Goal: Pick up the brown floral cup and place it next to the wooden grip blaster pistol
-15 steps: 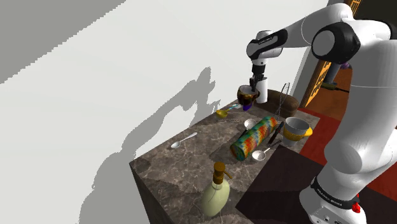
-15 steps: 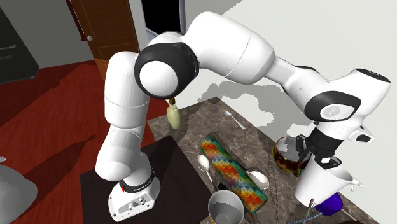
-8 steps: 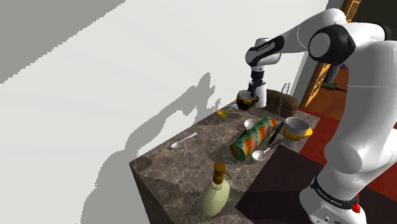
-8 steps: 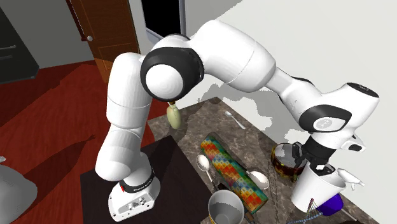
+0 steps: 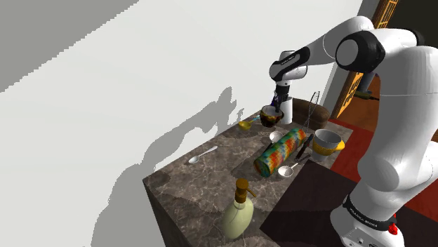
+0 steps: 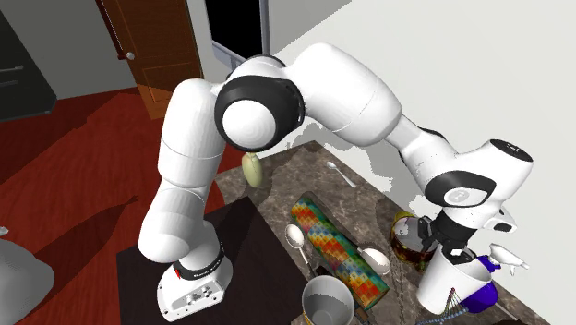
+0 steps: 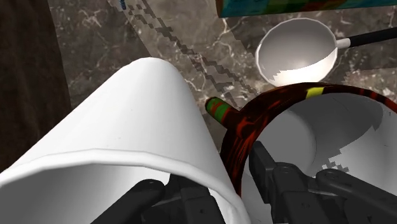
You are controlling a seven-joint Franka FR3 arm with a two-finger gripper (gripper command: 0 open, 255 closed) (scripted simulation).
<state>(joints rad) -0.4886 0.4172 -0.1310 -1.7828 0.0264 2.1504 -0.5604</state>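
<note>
White arm [image 5: 410, 105] outstretched, claw [image 5: 279, 105] on cup [image 5: 269, 116] rim

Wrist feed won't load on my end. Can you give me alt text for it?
The black fingers clasp the rim of a dark red-brown cup with a white inside, over the marble counter. A white vessel sits close beside the cup, and a white spoon lies beyond.

Outstretched arm [image 5: 330, 43], tool [image 5: 278, 108] pointing down, seemingly clamped on the cup [image 5: 269, 116].
</note>
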